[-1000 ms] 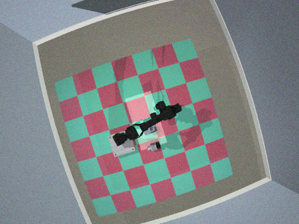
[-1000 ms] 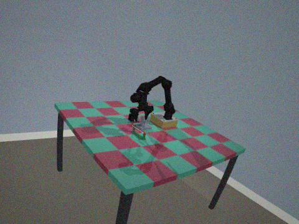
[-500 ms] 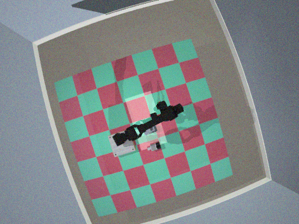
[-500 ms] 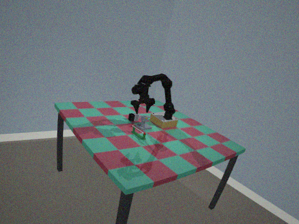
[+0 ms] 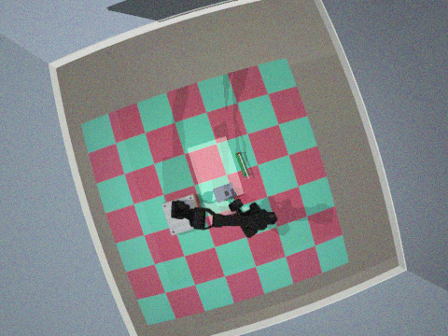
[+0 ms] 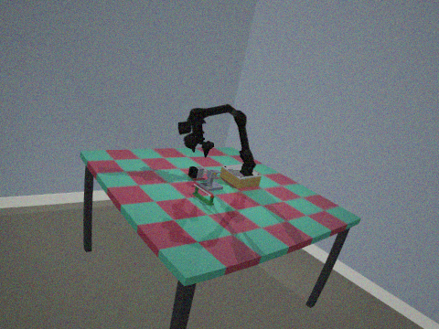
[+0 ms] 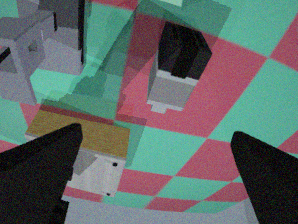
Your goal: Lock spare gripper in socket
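Note:
The lock pin [image 5: 245, 165] [image 6: 204, 190], thin and pale with a red end, lies along the green holder [image 5: 240, 161] [image 6: 201, 196]. The grey mount [image 5: 219, 193] [image 6: 211, 186] stands beside it, its upright part at the upper left of the wrist view [image 7: 19, 65]. No pin shows through it, though its socket is small and partly cut off. The spare gripper [image 6: 194, 172] [image 7: 175, 87], a grey block with a black end, lies on the table; the arm hides it in the top view. My gripper [image 6: 199, 153] [image 7: 158, 135] is open and empty, high above the table near the spare gripper.
The arm's base stands on a box [image 5: 169, 226] [image 6: 232, 178] [image 7: 95, 138] with a white top and yellow sides, near the mount. The chequered table [image 5: 219, 280] [image 6: 238, 247] [image 7: 240, 85] carries everything. The mount stands between the green holder and the box.

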You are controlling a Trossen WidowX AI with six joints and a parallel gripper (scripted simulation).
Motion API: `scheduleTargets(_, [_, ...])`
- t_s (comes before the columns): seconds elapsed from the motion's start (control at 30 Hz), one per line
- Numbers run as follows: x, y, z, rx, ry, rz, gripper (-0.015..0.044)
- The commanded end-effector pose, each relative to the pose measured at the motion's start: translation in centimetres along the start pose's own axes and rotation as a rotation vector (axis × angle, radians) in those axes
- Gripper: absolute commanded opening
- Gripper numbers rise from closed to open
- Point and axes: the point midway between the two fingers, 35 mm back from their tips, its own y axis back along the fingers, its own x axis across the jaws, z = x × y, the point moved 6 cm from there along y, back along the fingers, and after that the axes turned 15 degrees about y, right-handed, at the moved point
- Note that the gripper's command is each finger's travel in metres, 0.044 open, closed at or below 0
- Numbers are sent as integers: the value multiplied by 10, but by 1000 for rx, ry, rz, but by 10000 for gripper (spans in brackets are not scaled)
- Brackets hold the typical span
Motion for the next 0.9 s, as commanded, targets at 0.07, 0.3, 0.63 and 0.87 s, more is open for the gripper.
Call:
scheduleTargets(0.07, [-12, -11, -25, 51, -176, 31, 440])
scheduleTargets(0.3, [-17, -27, -16, 68, -181, 52, 440])
scheduleTargets(0.63, [-30, -77, 4, 117, -197, 113, 440])
scheduleTargets(0.87, [-32, -86, 8, 117, -197, 113, 440])
